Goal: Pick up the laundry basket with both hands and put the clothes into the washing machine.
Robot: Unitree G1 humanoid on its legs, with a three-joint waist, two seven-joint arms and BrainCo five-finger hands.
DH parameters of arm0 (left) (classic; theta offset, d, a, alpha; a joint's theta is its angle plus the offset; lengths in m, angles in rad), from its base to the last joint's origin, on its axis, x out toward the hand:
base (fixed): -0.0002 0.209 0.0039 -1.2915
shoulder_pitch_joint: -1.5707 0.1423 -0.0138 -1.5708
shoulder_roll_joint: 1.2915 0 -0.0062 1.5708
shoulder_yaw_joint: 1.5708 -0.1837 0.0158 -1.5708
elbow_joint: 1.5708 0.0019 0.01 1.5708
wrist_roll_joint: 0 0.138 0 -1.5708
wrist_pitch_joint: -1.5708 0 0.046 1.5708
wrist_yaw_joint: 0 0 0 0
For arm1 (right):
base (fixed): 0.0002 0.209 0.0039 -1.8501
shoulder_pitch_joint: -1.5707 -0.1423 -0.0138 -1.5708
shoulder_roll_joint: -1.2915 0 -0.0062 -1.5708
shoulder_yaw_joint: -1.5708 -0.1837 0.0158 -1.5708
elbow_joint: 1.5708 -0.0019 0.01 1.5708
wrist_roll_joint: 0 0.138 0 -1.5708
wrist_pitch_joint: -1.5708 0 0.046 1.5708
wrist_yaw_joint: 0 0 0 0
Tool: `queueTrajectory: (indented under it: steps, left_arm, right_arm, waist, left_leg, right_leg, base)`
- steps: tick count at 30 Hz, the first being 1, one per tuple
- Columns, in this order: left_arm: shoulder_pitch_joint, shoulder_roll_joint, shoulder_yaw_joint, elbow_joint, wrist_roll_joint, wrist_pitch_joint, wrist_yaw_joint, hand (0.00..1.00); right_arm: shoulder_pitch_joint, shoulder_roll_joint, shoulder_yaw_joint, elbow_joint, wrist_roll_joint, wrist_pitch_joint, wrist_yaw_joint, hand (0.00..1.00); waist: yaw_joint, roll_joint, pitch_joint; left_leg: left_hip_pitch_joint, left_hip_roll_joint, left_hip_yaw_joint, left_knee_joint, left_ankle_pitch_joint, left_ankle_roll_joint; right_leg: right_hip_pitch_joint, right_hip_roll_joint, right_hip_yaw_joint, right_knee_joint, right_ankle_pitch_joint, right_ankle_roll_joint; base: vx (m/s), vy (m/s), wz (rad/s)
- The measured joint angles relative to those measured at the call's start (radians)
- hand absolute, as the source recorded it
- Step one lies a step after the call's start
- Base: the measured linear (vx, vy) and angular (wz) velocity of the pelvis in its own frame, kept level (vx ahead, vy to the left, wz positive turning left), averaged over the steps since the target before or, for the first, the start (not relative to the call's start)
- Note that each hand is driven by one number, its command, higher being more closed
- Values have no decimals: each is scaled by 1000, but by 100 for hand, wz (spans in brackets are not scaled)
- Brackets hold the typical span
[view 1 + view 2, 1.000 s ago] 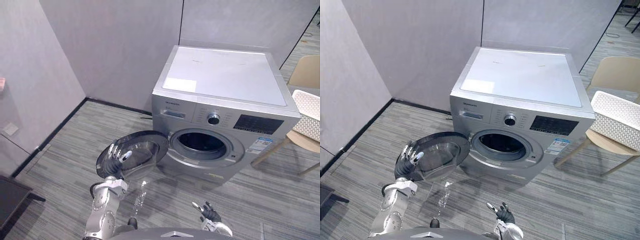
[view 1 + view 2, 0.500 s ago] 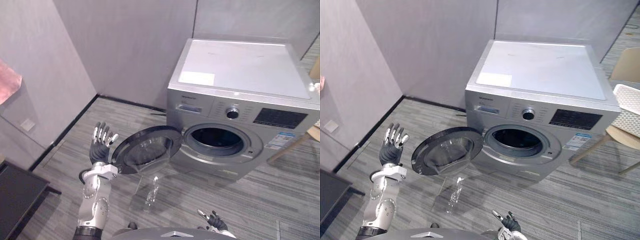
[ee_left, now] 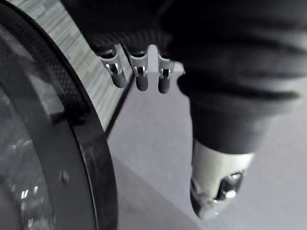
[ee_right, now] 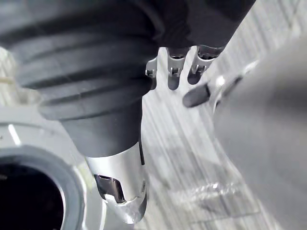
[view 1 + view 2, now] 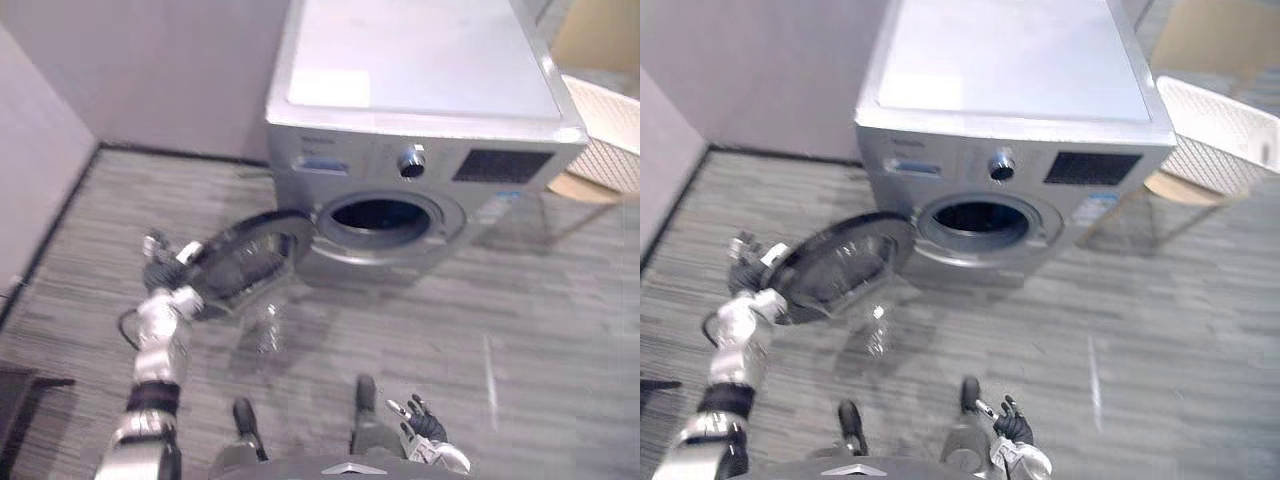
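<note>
Grey striped floor (image 5: 500, 300), nothing fancy. The washing machine (image 5: 420, 110) sits right on it. A wooden chair (image 5: 1185, 188) stands just beside.

The left arm (image 5: 153, 372) is seen coming in at 7 o'clock of the left eye view, with the forearm stretched upward and the silver wrist bent slightly inward. The left robot hand (image 5: 163, 252) is held at about 9 o'clock. In its wrist view the fingers (image 3: 139, 76) are seen straight in a row, with the thumb (image 3: 213, 184) set well apart. The right robot hand (image 5: 420, 422) is held low at about 5 o'clock, its dark-tipped fingers loosely spread. In its wrist view the fingers (image 4: 173, 73) are shown uncurled and the thumb (image 4: 120, 191) is kept apart.
</note>
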Motion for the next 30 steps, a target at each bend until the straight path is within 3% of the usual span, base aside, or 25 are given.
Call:
queueTrajectory:
  steps: [3,6,10,11,13,15,17,19,20,23,26,27,30]
  left_arm:
    - [-250,181,41,240,-16,19,56,0]
    - [-367,230,39,297,-42,24,58,0]
    - [-340,143,27,297,-41,26,54,0]
    - [-312,119,24,282,-39,4,56,0]
    - [-238,47,-19,260,-18,-4,44,0]
    - [-172,0,-57,207,-2,-13,42,0]
    - [-44,-104,-199,157,17,-21,36,0]
    - [34,-152,-330,163,18,-9,25,0]
    - [103,-179,-457,164,17,3,-16,0]
    - [252,-232,-830,138,-21,55,-132,0]
    - [269,-235,-1068,-9,-40,85,-229,0]
    - [256,-236,-1125,-89,-40,87,-257,0]
    - [200,-235,-1153,-256,-56,89,-309,0]
  right_arm:
    - [-1,-6,0,-15,10,-5,-1,0]
    - [4,1,1,-15,61,-12,-4,0]
    - [16,45,1,-15,100,-21,-4,0]
    - [16,48,0,-15,99,-21,-4,0]
    - [21,50,-4,-14,99,-20,-8,0]
    - [21,54,-5,-14,98,-20,-15,0]
    - [20,59,-31,-14,95,-20,-18,0]
    - [17,59,-38,-11,88,-20,-19,0]
    - [13,62,-38,-7,85,-20,-19,0]
    - [5,63,-28,25,79,-20,-21,0]
    - [5,62,-21,27,79,-20,-23,0]
    - [5,58,-21,33,79,-20,-24,0]
    - [7,43,-18,60,78,-20,-24,0]
  waist:
    - [-28,-60,58]
    - [-48,-79,71]
    - [-42,-85,78]
    - [-39,-85,79]
    - [-23,-70,88]
    - [-15,-64,86]
    - [0,-28,69]
    - [-2,-4,56]
    - [-5,6,49]
    - [-9,13,35]
    - [-13,20,10]
    - [-21,29,-1]
    - [-27,54,-41]
  left_leg:
    - [-25,10,44,2,12,-7]
    - [-34,17,73,3,10,-8]
    - [-31,24,94,44,-24,-10]
    - [-34,25,99,68,-37,-8]
    - [-18,26,100,100,-62,-6]
    - [2,21,98,96,-64,-6]
    - [35,12,79,70,-60,-2]
    - [62,4,58,39,-49,-1]
    - [96,0,49,14,-40,-3]
    - [143,-4,14,3,-40,-6]
    - [146,-10,-9,3,-39,-6]
    - [150,-13,-20,3,-39,-5]
    - [151,-15,-41,3,-38,-4]
  right_leg:
    - [-58,16,53,0,37,-13]
    - [-86,23,80,0,66,-21]
    - [-82,19,102,0,66,-22]
    - [-79,17,103,0,65,-23]
    - [-48,13,98,0,40,-39]
    - [-28,7,95,4,17,-31]
    - [0,3,65,22,-14,-26]
    - [27,-1,43,32,-30,-19]
    - [54,-1,33,34,-40,-16]
    - [126,-7,-11,34,-51,-1]
    - [145,-16,-36,33,-56,4]
    - [159,-20,-48,30,-56,6]
    - [174,-22,-68,21,-57,7]
  base:
    - [-3,-20,-50]
    - [6,9,-30]
    - [13,26,-14]
    - [7,12,-14]
    - [-6,-9,1]
    - [-11,-2,11]
    - [-12,8,27]
    - [14,14,34]
    - [43,18,26]
    - [59,7,36]
    - [27,-3,25]
    - [20,-3,27]
    - [-3,-11,18]
